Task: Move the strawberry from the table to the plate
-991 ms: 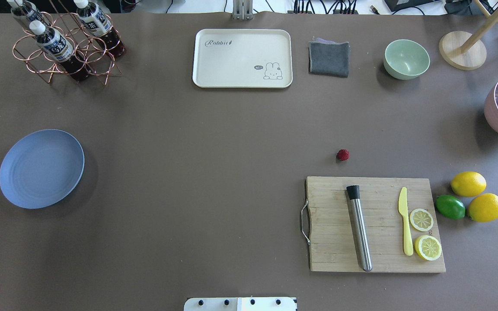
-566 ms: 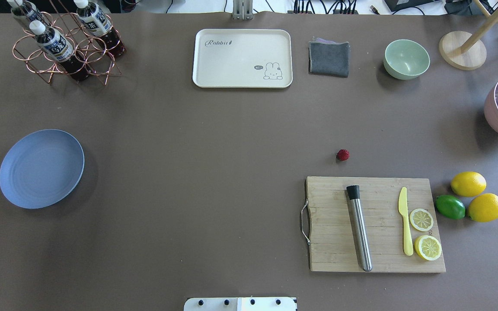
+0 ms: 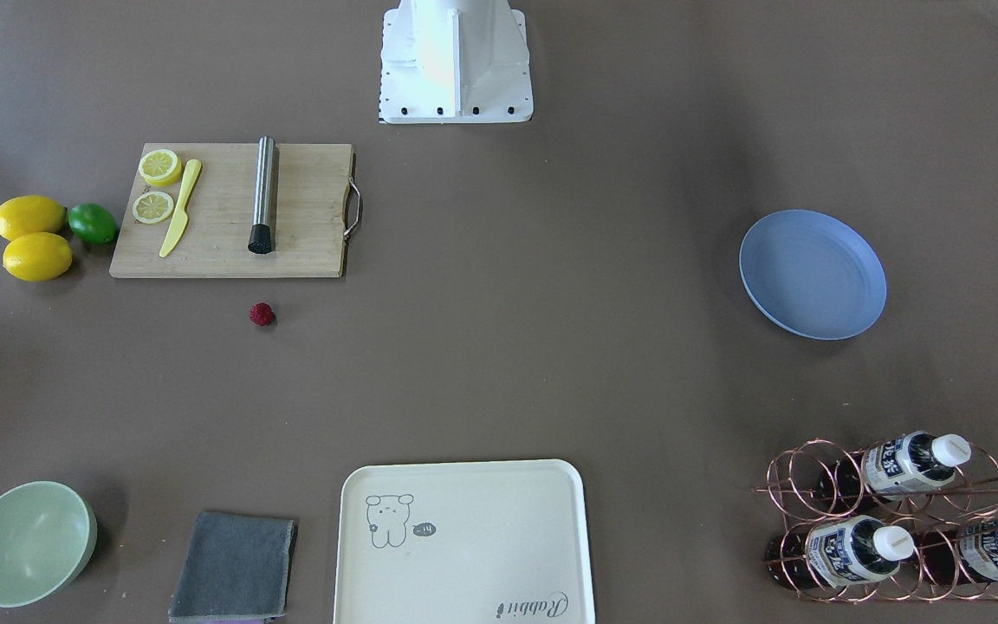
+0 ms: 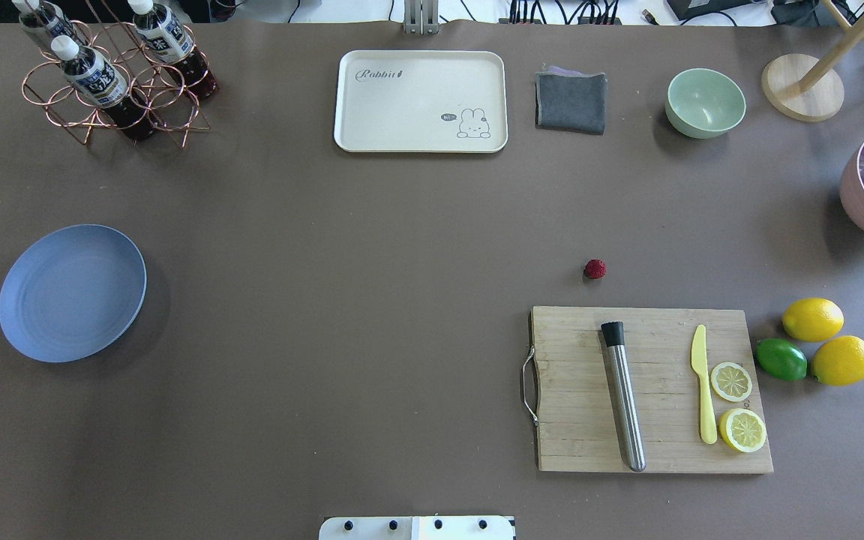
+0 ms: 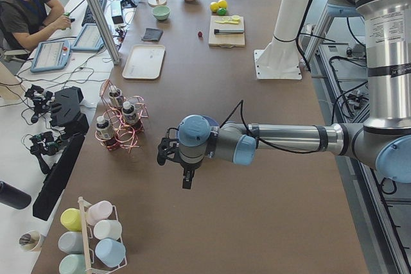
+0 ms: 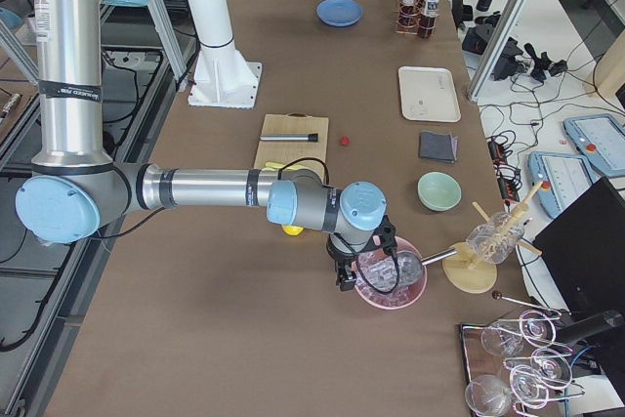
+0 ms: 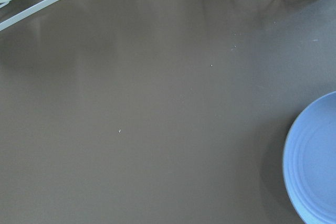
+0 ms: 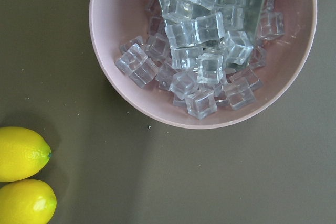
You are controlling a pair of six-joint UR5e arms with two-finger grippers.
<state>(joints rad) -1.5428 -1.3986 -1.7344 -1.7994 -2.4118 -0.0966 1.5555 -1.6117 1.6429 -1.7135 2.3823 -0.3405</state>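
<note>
The strawberry (image 4: 594, 269) (image 3: 262, 315) is a tiny dark-red berry on the bare brown table (image 4: 364, 300), just beyond the cutting board's far edge. Far across the table, on the robot's left side, the light-blue plate (image 4: 72, 292) (image 3: 813, 274) holds nothing. Its rim (image 7: 315, 166) shows at the lower right of the left wrist view. My left gripper (image 5: 168, 153) hangs above the table near the plate. My right gripper (image 6: 347, 275) hovers over the pink bowl, far from the berry. Both show only in the side views, and both are open.
A wooden cutting board (image 4: 649, 390) carries a steel muddler, a yellow knife and lemon slices. Two lemons and a lime (image 4: 781, 359) lie to its right. A pink bowl of ice cubes (image 8: 205, 51), cream tray (image 4: 421, 101), grey cloth, green bowl (image 4: 705, 102) and bottle rack (image 4: 113, 75) line the far side.
</note>
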